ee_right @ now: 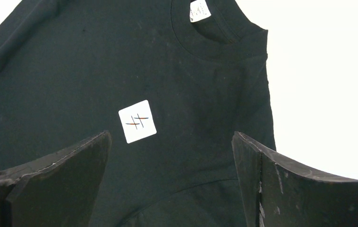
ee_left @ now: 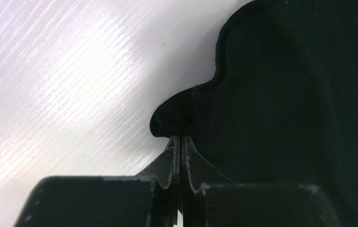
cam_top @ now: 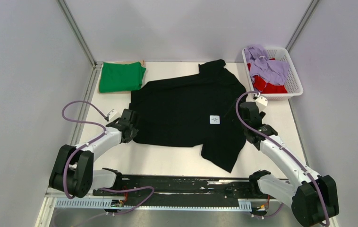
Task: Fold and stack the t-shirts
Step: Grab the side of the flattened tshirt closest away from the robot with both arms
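Observation:
A black t-shirt [cam_top: 186,109] lies spread on the table, collar to the right, with a white square label [cam_top: 215,119] on its chest. My left gripper [cam_top: 129,124] is at the shirt's left edge. In the left wrist view its jaws [ee_left: 180,138] are pressed together on a bulging fold of the black fabric [ee_left: 285,94]. My right gripper [cam_top: 249,111] hovers open over the shirt's right side. In the right wrist view [ee_right: 171,137] the shirt [ee_right: 73,71] and its label [ee_right: 137,121] lie below the spread fingers. A folded bright green t-shirt [cam_top: 120,77] lies at the back left.
A white lattice basket [cam_top: 296,87] stands at the back right and holds a lavender t-shirt [cam_top: 267,66] on top of a red one [cam_top: 270,87]. Grey walls enclose the table on three sides. A black rail runs along the near edge.

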`<state>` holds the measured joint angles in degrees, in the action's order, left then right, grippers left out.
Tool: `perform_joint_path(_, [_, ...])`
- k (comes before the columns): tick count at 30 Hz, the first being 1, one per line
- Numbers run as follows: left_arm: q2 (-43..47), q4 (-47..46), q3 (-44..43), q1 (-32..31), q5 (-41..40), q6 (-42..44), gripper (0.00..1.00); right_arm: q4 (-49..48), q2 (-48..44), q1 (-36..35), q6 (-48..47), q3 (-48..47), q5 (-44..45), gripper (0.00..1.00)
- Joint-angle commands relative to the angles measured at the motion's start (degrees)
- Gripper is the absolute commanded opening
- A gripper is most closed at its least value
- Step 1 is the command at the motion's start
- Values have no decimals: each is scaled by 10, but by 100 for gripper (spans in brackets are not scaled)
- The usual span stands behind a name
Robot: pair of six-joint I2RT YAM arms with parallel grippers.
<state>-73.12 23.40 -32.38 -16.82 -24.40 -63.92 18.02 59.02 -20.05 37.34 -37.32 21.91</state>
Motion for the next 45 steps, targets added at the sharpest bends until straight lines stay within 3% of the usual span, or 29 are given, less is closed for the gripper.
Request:
perform_joint_path(1, [-15,-8,-9,4,6,16,0,6,-18,4,-15,5,-7,100])
perform_joint_path(11, [92,60,-4,4,27,41,0,124,-10,-11,-2,-45,-145,97])
perform_joint_path(16, [127,141,-15,3,38,45,0,214,16,-80,-13,-60,-147,95])
perform_joint_path(23, [153,152,-16,4,44,52,0,323,16,-205,31,-60,-202,91])
perform_joint_path(30, [143,148,-15,3,45,53,0,329,59,-258,65,-18,-244,75])
perform_joint_path(39, [136,132,-7,4,57,57,0,314,131,-255,105,-11,-129,57])
perform_joint_path(45, [140,132,-9,4,57,58,0,291,160,-236,113,12,-161,54])
